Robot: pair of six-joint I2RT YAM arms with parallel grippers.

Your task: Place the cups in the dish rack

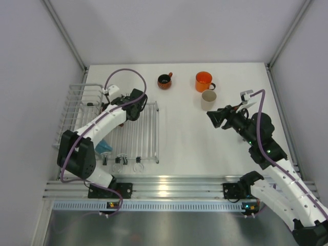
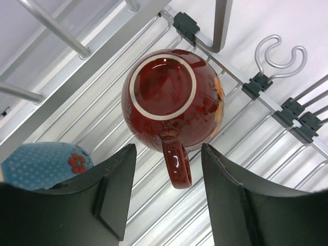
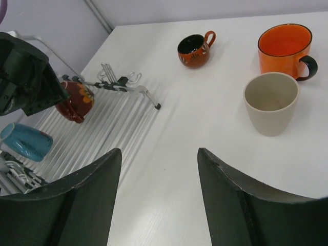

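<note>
On rack [image 2: 77, 102] slats: red mug [image 2: 166, 97], mouth down, likely to drain; blue mug [image 2: 43, 161] beside. Your left gripper [image 2: 168, 169] hangs over the red mug's handle, jaws spread, gripping nothing. Right gripper [image 3: 159, 154], likewise spread and empty, faces cream mug [image 3: 270, 102], orange mug [image 3: 284, 48], dark mug [image 3: 195, 50] on table [image 3: 169, 102].

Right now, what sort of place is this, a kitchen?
Probably a robot test booth, not a kitchen: plain panel walls box in a white table, two robot arms are bolted to an aluminium rail, and the wire dish rack and orange mug look like props.
</note>
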